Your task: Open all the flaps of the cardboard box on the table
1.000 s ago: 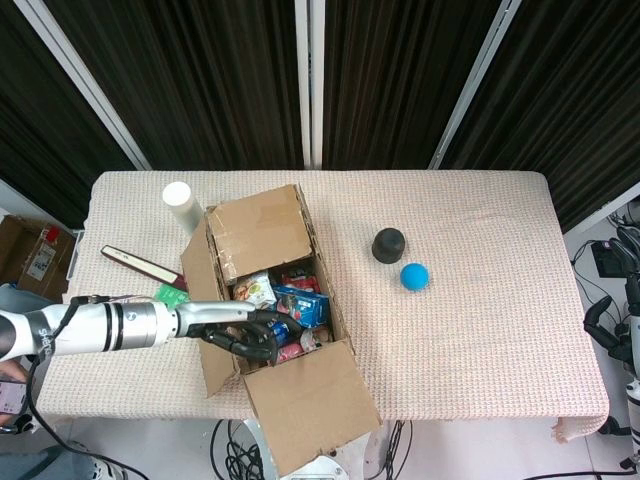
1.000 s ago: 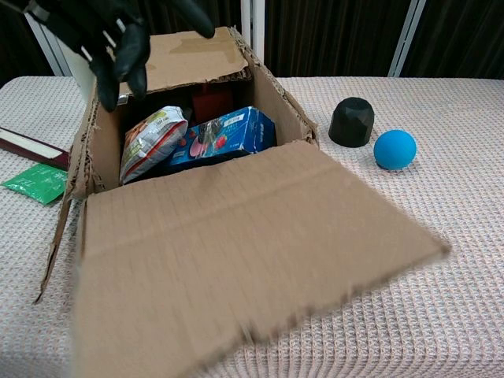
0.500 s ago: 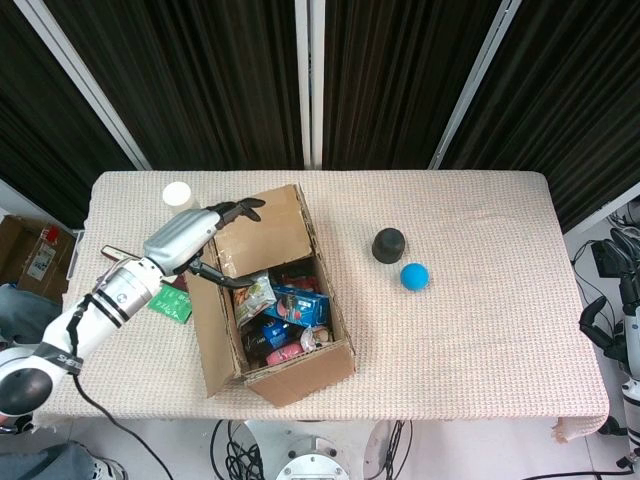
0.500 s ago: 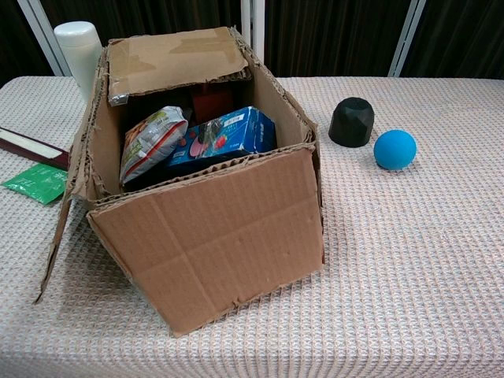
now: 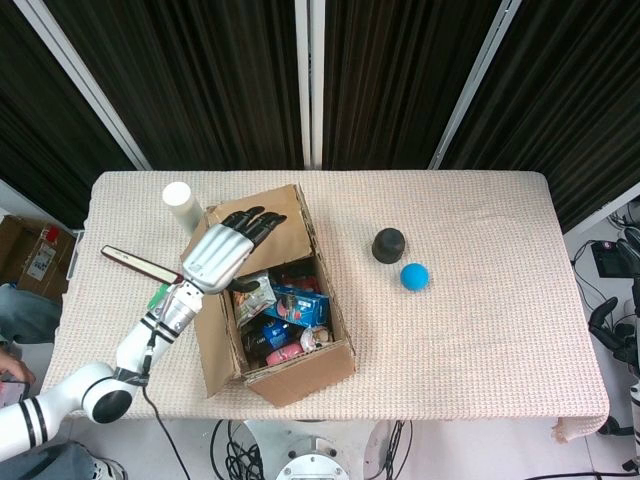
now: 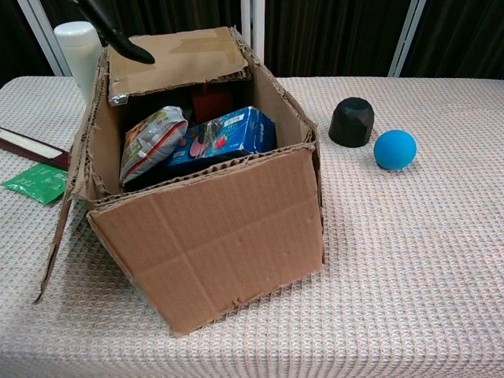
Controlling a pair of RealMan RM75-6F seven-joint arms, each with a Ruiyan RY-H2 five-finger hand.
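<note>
Since the previous frame the left hand (image 5: 226, 251) has shifted from over the front of the box's opening to above its rear left corner, fingers now extended flat and spread toward the rear flap (image 5: 262, 232), holding nothing. Directly beneath and in front of the hand sits the cardboard box (image 6: 213, 228), on the worktop (image 5: 480, 300); its front flap hangs folded down, the left flap (image 6: 53, 236) hangs outward, and packaged goods fill the interior. Behind the hand stands a white cylinder (image 5: 179, 203). Well to the hand's right lie a black object (image 5: 389, 245) and a blue ball (image 5: 414, 276). The right hand stays beside the table's right edge, partly open and empty.
</note>
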